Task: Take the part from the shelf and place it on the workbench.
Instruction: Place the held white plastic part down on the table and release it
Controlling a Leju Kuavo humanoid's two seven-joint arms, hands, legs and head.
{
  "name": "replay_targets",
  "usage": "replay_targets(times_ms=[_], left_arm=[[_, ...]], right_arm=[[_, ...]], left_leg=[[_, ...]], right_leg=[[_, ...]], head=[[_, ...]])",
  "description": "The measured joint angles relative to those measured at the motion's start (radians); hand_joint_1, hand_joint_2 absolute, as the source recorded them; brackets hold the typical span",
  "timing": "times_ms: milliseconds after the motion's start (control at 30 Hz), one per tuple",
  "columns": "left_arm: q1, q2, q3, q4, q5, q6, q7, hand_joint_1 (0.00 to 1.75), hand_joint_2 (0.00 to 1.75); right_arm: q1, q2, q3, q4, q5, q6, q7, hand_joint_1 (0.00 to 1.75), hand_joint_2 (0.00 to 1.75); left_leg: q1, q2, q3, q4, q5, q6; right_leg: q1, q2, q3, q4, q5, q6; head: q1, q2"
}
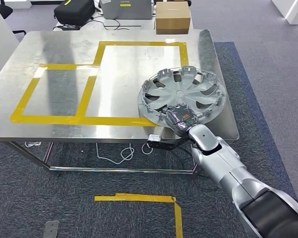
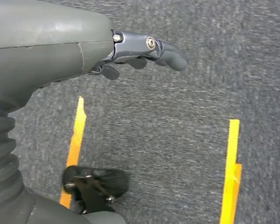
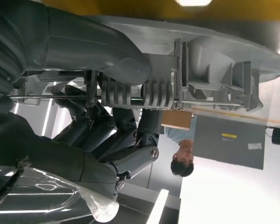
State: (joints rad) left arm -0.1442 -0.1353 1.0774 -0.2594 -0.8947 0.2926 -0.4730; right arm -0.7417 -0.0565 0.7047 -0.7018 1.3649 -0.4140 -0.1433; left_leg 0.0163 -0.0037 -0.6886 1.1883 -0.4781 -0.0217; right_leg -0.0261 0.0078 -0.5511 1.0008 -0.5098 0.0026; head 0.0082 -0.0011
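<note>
A silver wheel cover [image 1: 185,94] hangs over the right part of the steel workbench [image 1: 65,54], inner ribbed side up. My right hand [image 1: 182,118] grips its near rim; in the right wrist view the thumb and fingers [image 3: 107,126] clamp the cover's rim [image 3: 202,60]. Whether the cover touches the bench top I cannot tell. My left hand [image 2: 145,51] hangs over the grey carpet, fingers stretched out and holding nothing.
Yellow tape [image 1: 87,89] marks rectangles on the bench. A cardboard box [image 1: 172,17], a black bag [image 1: 74,11] and a grey case [image 1: 126,9] lie behind it. Cables [image 1: 121,153] trail beneath. Yellow tape [image 1: 140,199] lines the carpet. A person [image 3: 182,158] stands beyond the bench.
</note>
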Motion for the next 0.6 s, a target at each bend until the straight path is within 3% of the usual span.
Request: replay_targets(times_ms=[67,100,233,267,333,367,400,433,467,533,567,600], left_arm=[[0.000,0.000,0.000,0.000,0.000,0.000,0.000,0.00,1.75],[0.001,0.001,0.000,0.000,0.001,0.000,0.001,0.00,1.75],[0.000,0.000,-0.003,0.000,0.005,0.002,0.003,0.00,1.75],[0.001,0.000,-0.005,0.000,0.005,0.003,0.002,0.00,1.75],[0.007,0.000,-0.006,0.000,0.010,-0.003,-0.007,0.00,1.75],[0.011,0.000,-0.007,0.000,0.015,-0.013,-0.015,0.00,1.75],[0.015,-0.001,-0.006,0.000,0.021,-0.026,-0.023,0.00,1.75],[0.018,-0.001,-0.006,0.000,0.028,-0.042,-0.029,0.00,1.75],[0.019,-0.001,-0.006,0.000,0.036,-0.056,-0.034,0.00,1.75],[0.018,0.000,-0.006,0.000,0.049,-0.070,-0.046,0.00,1.75],[0.016,0.001,-0.006,0.000,0.055,-0.072,-0.053,0.00,1.75],[0.013,0.002,-0.006,0.000,0.059,-0.072,-0.058,0.00,1.75]], right_arm=[[-0.003,0.009,0.000,0.004,-0.005,0.000,-0.002,1.75,1.75],[-0.002,0.014,0.000,0.006,-0.007,0.000,-0.003,1.75,1.75],[0.001,0.021,-0.001,0.021,-0.014,0.000,-0.004,1.75,1.75],[0.001,0.021,-0.001,0.028,-0.018,0.001,-0.004,1.75,1.75],[0.007,0.021,-0.002,0.050,-0.026,0.001,-0.004,1.75,1.75],[0.013,0.019,-0.001,0.062,-0.029,0.001,-0.004,1.31,1.31],[0.020,0.017,-0.002,0.071,-0.033,0.000,-0.004,0.87,0.87],[0.025,0.014,-0.004,0.078,-0.037,-0.001,-0.005,0.44,0.44],[0.026,0.010,-0.008,0.081,-0.042,-0.003,-0.007,0.00,0.00],[0.014,0.004,-0.020,0.082,-0.052,-0.005,-0.009,0.00,0.00],[0.005,0.001,-0.025,0.080,-0.056,-0.006,-0.009,0.00,0.00],[-0.003,-0.001,-0.030,0.077,-0.058,-0.005,-0.010,0.00,0.00]], left_leg=[[-0.005,0.000,0.028,-0.100,0.064,0.010],[-0.008,0.000,0.036,-0.122,0.067,0.015],[-0.005,0.001,0.064,-0.166,0.027,0.039],[-0.003,0.000,0.073,-0.176,0.022,0.043],[-0.003,0.000,0.086,-0.181,0.018,0.050],[-0.004,-0.001,0.093,-0.181,0.014,0.053],[-0.005,-0.003,0.100,-0.180,0.009,0.056],[-0.006,-0.005,0.108,-0.180,0.004,0.056],[-0.007,-0.007,0.116,-0.179,-0.002,0.055],[-0.011,-0.008,0.130,-0.177,-0.014,0.050],[-0.012,-0.008,0.134,-0.175,-0.019,0.046],[-0.014,-0.008,0.135,-0.173,-0.022,0.043]], right_leg=[[0.002,0.005,0.010,-0.002,-0.009,0.010],[0.003,0.007,0.011,-0.003,-0.012,0.016],[0.006,0.002,-0.001,0.010,-0.036,0.038],[0.007,0.001,-0.017,0.043,-0.056,0.040],[0.008,0.000,-0.078,0.170,-0.112,0.038],[0.008,0.000,-0.113,0.239,-0.132,0.037],[0.008,0.000,-0.141,0.284,-0.134,0.037],[0.008,0.000,-0.155,0.292,-0.112,0.036],[0.009,0.000,-0.152,0.259,-0.069,0.034],[0.012,-0.003,-0.114,0.133,0.027,0.027],[0.014,-0.004,-0.092,0.079,0.053,0.023],[0.016,-0.005,-0.075,0.043,0.058,0.019]], head=[[-0.001,0.000],[-0.001,0.000],[0.002,0.000],[0.005,0.000],[0.011,0.000],[0.013,0.000],[0.013,0.000],[0.014,0.000],[0.014,0.000],[0.014,0.000],[0.013,0.000],[0.013,0.000]])
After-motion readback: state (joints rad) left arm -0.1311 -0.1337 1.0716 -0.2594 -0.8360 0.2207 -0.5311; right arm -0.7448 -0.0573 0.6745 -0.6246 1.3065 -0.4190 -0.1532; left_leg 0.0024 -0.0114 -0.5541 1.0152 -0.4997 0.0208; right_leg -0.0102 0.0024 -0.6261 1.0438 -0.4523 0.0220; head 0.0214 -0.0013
